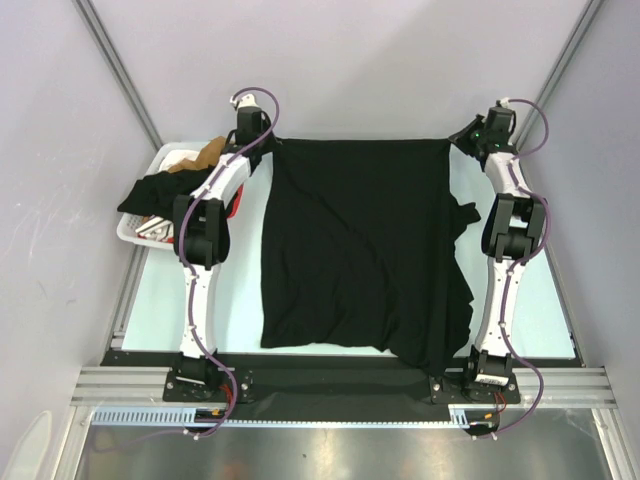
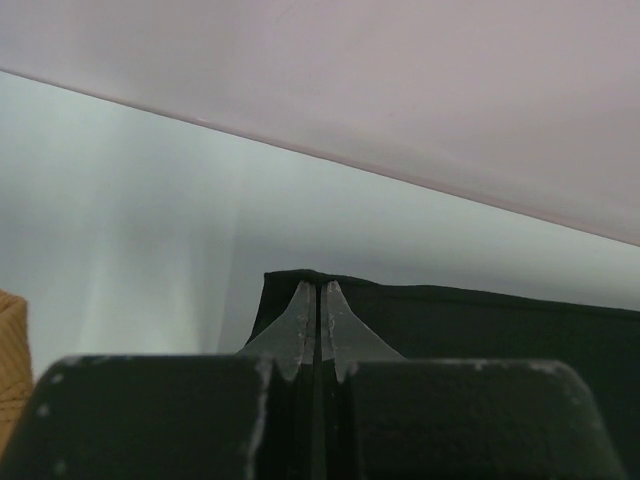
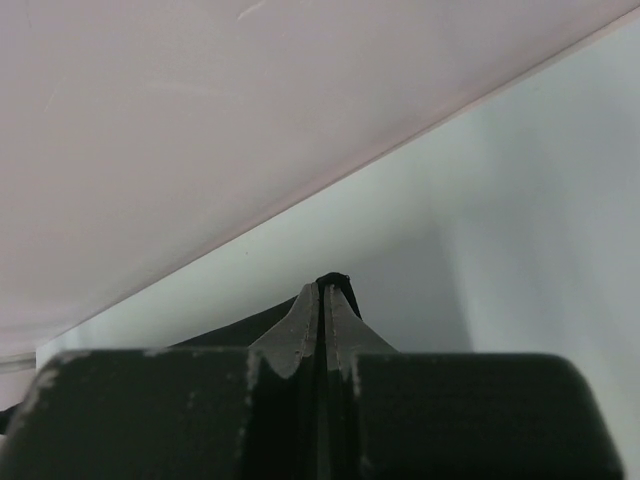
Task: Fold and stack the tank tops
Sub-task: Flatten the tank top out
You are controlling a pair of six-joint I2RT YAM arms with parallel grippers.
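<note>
A large black cloth tank top (image 1: 360,250) lies spread across the middle of the pale tabletop (image 1: 240,310). Its far edge is pulled straight between the two arms, and its near right part is rumpled and reaches the tabletop's near edge. The left end effector (image 2: 317,290) has its fingers pressed together on the garment's far left corner, and the right end effector (image 3: 322,290) is likewise pinched tight on the far right corner. At the far left, beside the left arm, a white plastic basket (image 1: 128,232) holds a heap of dark and tan cloth (image 1: 165,185).
</note>
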